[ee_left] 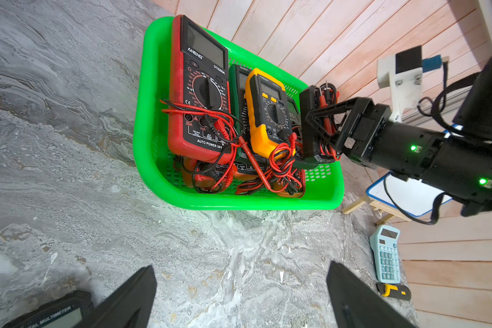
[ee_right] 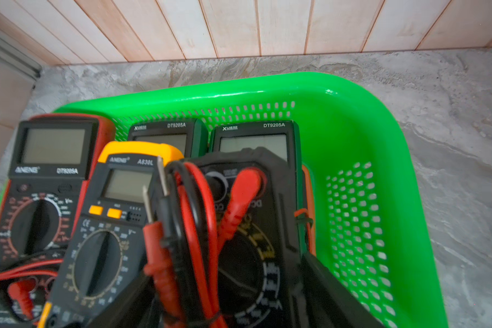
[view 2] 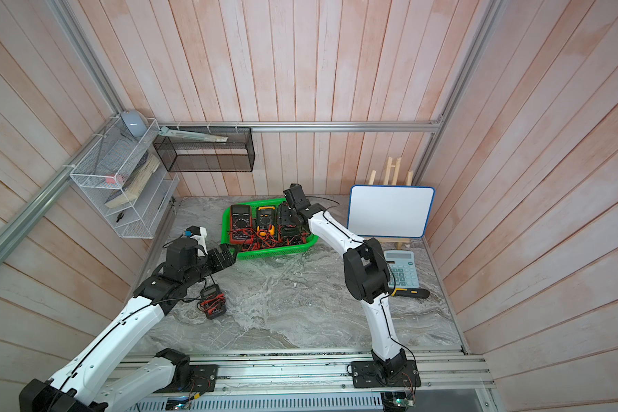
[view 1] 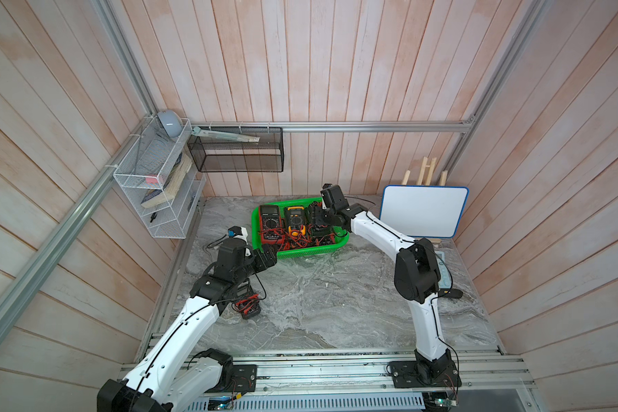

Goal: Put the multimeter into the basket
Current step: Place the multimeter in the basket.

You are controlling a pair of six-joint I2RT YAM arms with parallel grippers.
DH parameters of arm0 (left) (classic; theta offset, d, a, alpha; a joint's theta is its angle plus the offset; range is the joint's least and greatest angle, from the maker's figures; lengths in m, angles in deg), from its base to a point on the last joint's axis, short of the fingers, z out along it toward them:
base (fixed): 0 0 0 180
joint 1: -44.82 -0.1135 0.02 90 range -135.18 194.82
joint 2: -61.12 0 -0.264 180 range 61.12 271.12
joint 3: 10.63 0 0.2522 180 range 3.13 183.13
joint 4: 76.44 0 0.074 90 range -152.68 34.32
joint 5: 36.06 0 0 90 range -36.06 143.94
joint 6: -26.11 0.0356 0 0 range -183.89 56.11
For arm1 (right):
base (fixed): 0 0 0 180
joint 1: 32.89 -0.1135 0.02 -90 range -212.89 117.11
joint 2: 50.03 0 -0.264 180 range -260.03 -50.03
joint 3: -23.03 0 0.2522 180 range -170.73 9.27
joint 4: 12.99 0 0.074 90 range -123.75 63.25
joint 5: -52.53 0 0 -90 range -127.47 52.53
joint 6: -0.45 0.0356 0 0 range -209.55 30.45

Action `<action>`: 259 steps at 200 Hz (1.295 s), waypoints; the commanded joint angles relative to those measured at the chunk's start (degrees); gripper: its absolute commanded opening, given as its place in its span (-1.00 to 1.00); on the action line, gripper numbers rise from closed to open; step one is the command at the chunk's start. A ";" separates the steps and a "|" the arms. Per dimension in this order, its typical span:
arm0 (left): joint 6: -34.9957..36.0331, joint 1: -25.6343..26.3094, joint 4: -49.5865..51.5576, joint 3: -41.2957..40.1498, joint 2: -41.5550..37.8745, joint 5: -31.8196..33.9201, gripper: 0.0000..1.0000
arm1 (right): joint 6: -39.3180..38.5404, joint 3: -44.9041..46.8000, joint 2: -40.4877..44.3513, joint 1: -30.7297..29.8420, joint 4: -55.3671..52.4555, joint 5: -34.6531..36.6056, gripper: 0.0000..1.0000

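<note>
r gripper [ee_left: 314, 136] hangs over the basket [ee_left: 142, 113], fingers either side of the black multimeter [ee_right: 253, 241], which has red+black leads [ee_right: 193, 227] wrapped round it. we can't tell if they clamp it or stand just off it. that meter is inside the basket's rim, tilted up on edge, next to the yellow meter [ee_left: 267, 113] & red meter [ee_left: 199, 93]. l gripper [ee_left: 240, 267] is spread wide, empty, just beside the basket's near corner. second multimeter [view 2: 213, 301] lies on the table [view 2: 300, 303] by the l arm.

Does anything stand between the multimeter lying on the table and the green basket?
Nothing on the table: bare marble lies between the multimeter and the basket. Only the open left gripper hangs over that gap.
</note>
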 commanded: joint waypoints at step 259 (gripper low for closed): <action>-11.34 -0.48 19.85 -9.14 -3.84 14.38 0.99 | 10.28 46.90 36.12 -17.19 26.69 -2.50 0.89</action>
